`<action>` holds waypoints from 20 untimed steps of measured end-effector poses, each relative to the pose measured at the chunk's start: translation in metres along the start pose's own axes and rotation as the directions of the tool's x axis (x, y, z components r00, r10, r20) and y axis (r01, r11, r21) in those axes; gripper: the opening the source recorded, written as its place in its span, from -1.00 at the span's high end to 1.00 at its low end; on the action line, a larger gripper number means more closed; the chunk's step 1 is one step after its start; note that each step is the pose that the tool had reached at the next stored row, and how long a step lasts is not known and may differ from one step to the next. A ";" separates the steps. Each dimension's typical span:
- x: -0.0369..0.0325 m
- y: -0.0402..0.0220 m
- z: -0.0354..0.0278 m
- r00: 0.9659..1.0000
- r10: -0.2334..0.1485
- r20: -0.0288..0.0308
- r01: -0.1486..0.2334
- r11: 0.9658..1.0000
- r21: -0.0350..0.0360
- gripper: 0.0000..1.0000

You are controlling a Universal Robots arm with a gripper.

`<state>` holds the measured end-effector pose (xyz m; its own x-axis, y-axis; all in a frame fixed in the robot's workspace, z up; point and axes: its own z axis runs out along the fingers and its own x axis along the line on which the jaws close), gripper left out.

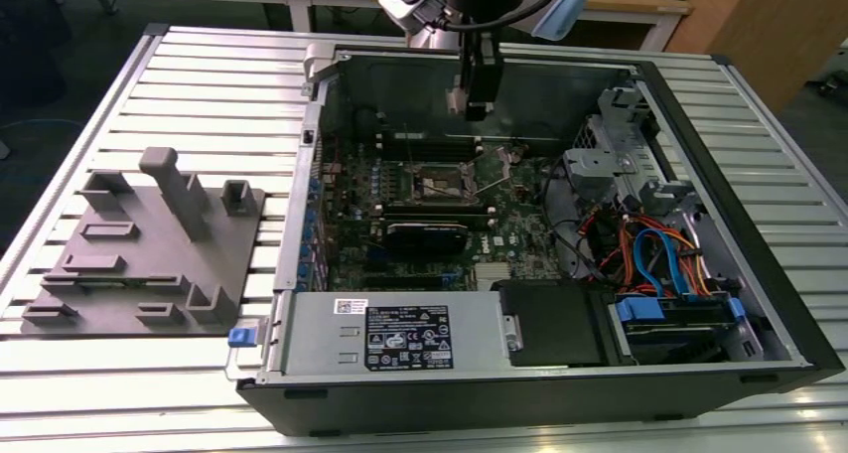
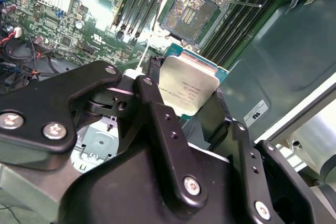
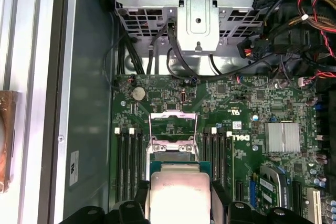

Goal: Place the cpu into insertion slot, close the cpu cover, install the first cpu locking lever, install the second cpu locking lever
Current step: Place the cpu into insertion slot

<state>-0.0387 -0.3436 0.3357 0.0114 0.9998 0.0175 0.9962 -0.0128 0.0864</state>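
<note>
Where the black fingers [image 2: 157, 114] close on it from two opposite sides, the cpu [image 2: 189, 90] sits between them, its silver top showing in both wrist views. The gripper [image 2: 186, 100] holds it in the air above the green board. Just past it lies the insertion slot [image 2: 190, 13], its dark centre bare, with the cpu cover [image 3: 173, 115] swung open. Long memory slots [image 2: 139, 3] flank it inside the open computer case [image 1: 742, 274].

Open computer case [image 1: 742, 175] lies on table [image 1: 212, 66] | fixture block [image 1: 146, 264] on table, exterior view's left of case | insertion slot [image 1: 440, 185] inside case, mid-board | power supply [image 1: 397, 339] inside case, along its front side in the exterior view | cpu [image 2: 188, 83] between gripper [image 1: 475, 103] fingers, above slot, apart
</note>
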 end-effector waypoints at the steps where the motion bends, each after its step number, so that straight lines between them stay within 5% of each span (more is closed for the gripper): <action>1: 0.0000 0.0000 0.0007 1.000 0.000 0.000 0.000 1.000 0.000 -0.08; 20: -0.0001 -0.0007 0.0088 1.000 0.000 0.000 0.000 1.000 0.000 -0.08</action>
<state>-0.0387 -0.3435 0.3269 0.0114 0.9998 0.0173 0.9962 -0.0128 0.0863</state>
